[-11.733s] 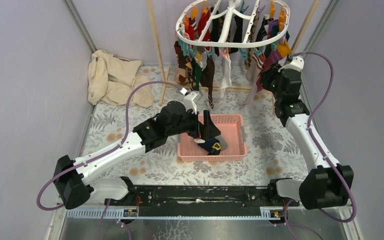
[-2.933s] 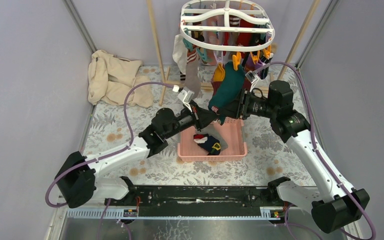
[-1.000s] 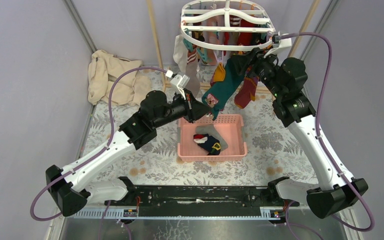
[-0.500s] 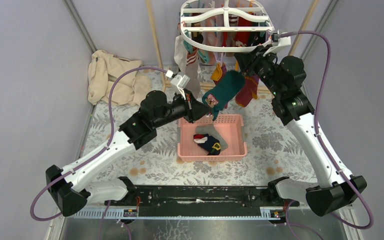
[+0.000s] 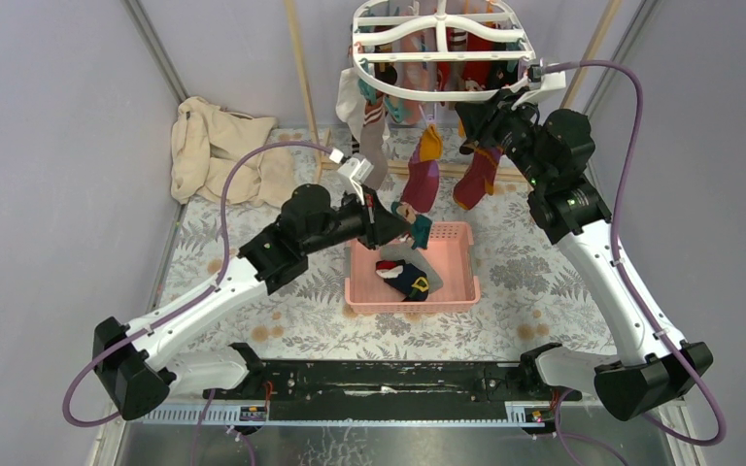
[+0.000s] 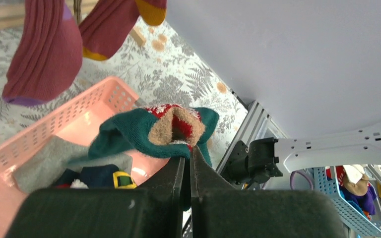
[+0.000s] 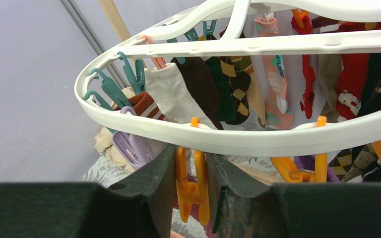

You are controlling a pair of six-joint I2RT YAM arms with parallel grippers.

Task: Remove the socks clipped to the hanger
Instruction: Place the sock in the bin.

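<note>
My left gripper [image 5: 395, 229] is shut on a dark green sock [image 5: 417, 230] by its red and tan cuff [image 6: 178, 129]. The sock hangs free just above the pink basket's [image 5: 457, 291] far edge. The white oval hanger [image 5: 444, 93] hangs at the back with several socks clipped under it, among them two maroon socks [image 5: 423, 181] at the front. My right gripper [image 5: 474, 110] is up at the hanger's front rim [image 7: 258, 141]. Its fingers press both sides of an orange clip [image 7: 191, 186].
A grey sock [image 6: 44, 161] and a navy sock [image 5: 410, 282] lie in the pink basket. A beige cloth [image 5: 219, 150] is heaped at the back left. Wooden poles [image 5: 301, 87] stand beside the hanger. Purple and teal clips [image 7: 131, 144] sit left of the orange one.
The green sock has come off the hanger and my left gripper holds it above the basket. My right gripper has closed on the orange clip.
</note>
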